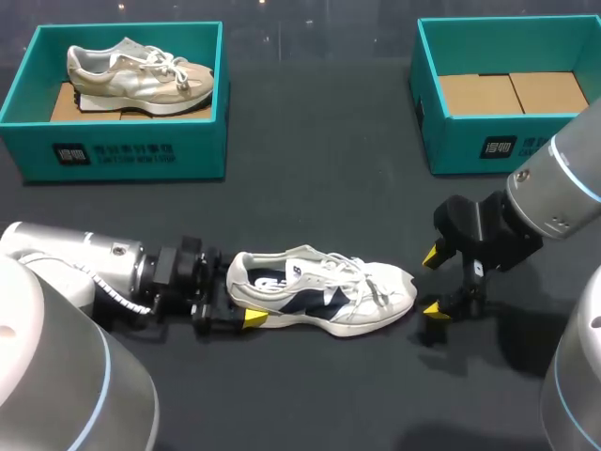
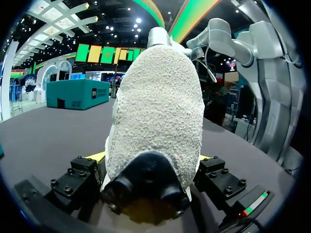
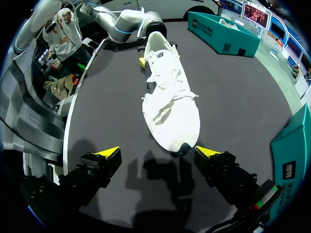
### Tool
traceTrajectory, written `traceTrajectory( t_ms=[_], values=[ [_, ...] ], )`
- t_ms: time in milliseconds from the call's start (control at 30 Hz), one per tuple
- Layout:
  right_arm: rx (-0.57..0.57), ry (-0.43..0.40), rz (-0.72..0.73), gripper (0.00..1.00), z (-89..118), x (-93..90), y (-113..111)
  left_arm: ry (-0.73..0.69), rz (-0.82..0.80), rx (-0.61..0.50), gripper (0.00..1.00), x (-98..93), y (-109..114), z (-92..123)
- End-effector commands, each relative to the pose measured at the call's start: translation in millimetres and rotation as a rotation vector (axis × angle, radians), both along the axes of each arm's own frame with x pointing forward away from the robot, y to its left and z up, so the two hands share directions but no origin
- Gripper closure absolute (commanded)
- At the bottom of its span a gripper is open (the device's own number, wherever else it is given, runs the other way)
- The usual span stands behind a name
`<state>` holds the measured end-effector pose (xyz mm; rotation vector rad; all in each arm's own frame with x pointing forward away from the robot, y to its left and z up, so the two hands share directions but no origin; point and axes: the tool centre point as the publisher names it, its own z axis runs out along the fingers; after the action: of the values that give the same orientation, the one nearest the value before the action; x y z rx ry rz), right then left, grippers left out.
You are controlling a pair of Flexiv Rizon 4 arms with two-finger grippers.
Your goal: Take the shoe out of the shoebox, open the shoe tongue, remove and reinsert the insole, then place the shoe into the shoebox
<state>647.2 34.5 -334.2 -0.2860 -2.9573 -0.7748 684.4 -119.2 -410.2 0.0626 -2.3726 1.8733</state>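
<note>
White shoe (image 1: 324, 291) out of shoebox (image 1: 470, 141), on desk (image 1: 319, 188). Left end effector (image 1: 242, 301) clamped on heel. Right end effector (image 1: 432, 282) apart, just off toe. Tongue-opening step likely next: right fingers to laces.

Silver, seemingly blue-ringed left arm (image 1: 75, 268), right arm (image 1: 563, 183); black, screw-studded left claw (image 1: 244, 306), right claw (image 1: 432, 282); yellow tips.

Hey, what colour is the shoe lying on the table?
The shoe is white with dark navy side panels; the head view shows it best.
</note>
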Motion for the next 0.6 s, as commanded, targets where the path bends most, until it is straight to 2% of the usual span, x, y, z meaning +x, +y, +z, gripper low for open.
traceTrajectory(
  t_ms=[33, 333, 600],
  values=[
    [-0.001, -0.003, -0.001, 0.00, -0.6, -1.5, 0.1, -0.010, -0.004, -0.001, 1.00, 0.8, -3.3, -2.0],
    [-0.001, -0.003, -0.001, 0.00, -0.6, -1.5, 0.1, -0.028, -0.097, -0.007, 1.00, 5.0, -1.1, -1.7],
    [-0.001, -0.003, -0.001, 0.00, -0.6, -1.5, 0.1, -0.011, -0.079, -0.009, 1.00, 10.2, -1.0, -1.6]
  ],
)
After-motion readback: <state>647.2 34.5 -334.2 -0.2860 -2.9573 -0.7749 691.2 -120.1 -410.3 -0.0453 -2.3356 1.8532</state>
